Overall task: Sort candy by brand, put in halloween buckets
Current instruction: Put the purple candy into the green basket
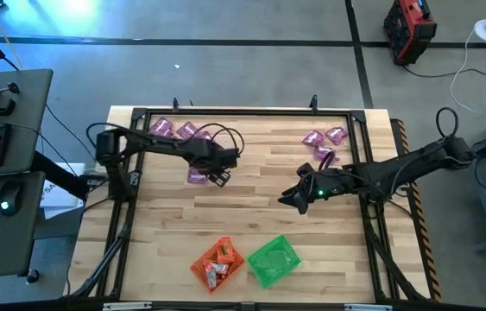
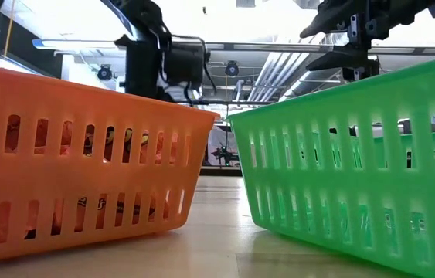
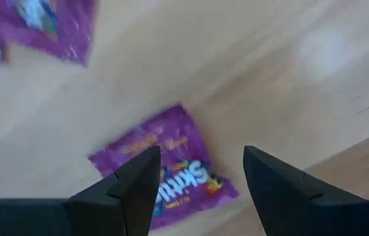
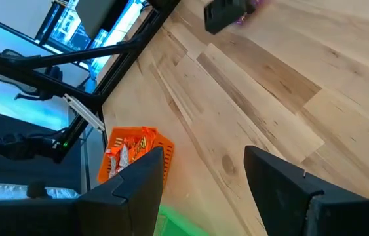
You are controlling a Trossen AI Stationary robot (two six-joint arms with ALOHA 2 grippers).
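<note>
Packet point(image 3: 164, 172) of purple candy lies flat on the table point(image 1: 251, 207) right under the left gripper point(image 3: 200, 172) — fingers about half open, nothing held, one tip over the packet's left part, the other past its right edge. Long axis runs diagonal across the gap, so a straight drop looks like it would catch it corner-on; a small wrist turn prob. helps. In the high view that packet point(image 1: 198, 175) sits left of centre, near the far-left purple cluster. Right gripper point(image 1: 293, 198) hovers mid-table, fingers half open & empty, farther off — left arm is the nearer one. Orange bucket point(image 1: 217, 263) and green bucket point(image 1: 274, 260) stand at the near edge.
</note>
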